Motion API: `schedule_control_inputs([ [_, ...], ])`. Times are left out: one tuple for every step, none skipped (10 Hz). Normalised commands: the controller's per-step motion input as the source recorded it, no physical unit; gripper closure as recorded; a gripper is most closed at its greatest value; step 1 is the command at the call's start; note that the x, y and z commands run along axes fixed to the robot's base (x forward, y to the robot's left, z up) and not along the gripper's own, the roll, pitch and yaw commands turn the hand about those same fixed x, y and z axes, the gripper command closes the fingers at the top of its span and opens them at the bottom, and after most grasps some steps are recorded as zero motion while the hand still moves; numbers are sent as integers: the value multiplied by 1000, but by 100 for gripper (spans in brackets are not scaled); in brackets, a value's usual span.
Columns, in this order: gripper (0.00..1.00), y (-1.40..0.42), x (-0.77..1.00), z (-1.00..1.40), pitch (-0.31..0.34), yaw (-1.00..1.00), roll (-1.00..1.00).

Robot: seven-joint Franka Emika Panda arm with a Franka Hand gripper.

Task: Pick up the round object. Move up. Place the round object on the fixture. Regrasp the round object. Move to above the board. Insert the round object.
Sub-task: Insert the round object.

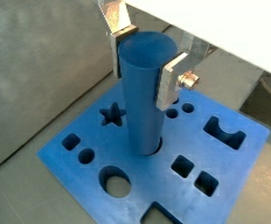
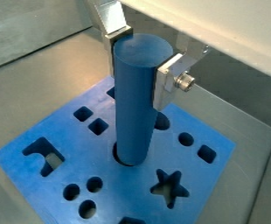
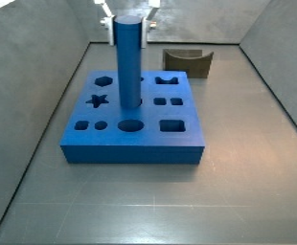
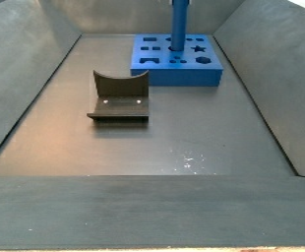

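The round object, a long blue peg (image 1: 144, 101), stands upright with its lower end at a round hole near the middle of the blue board (image 1: 214, 153). How deep it sits cannot be told. My gripper (image 1: 145, 57) is shut on the peg's top end, one silver finger (image 1: 170, 83) on each side. Both wrist views show this; the peg (image 2: 135, 105), gripper (image 2: 142, 52) and board (image 2: 56, 144) are also in the other one. In a side view the peg (image 3: 128, 62) rises from the board (image 3: 132, 139) with the gripper (image 3: 129, 13) at its top. The dark fixture (image 3: 187, 62) stands empty behind the board.
Grey bin walls (image 3: 36, 105) enclose the floor. In a side view the fixture (image 4: 118, 95) sits mid-floor, with the board (image 4: 202, 69) and the peg (image 4: 179, 25) at the far end. The board has star, square, circle and notch cut-outs.
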Motion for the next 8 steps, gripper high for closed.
schedule_control_inputs([
  [100,0,206,-289,10,0,-104],
  [100,0,123,-374,0,0,-90],
  [100,0,0,-611,0,0,-74],
  [100,0,0,-951,-1,0,-4],
  [100,0,0,-871,0,0,-6],
  [100,0,0,-706,0,0,-24],
  [100,0,-3,-17,0,0,6],
  [100,0,0,0,0,0,0],
])
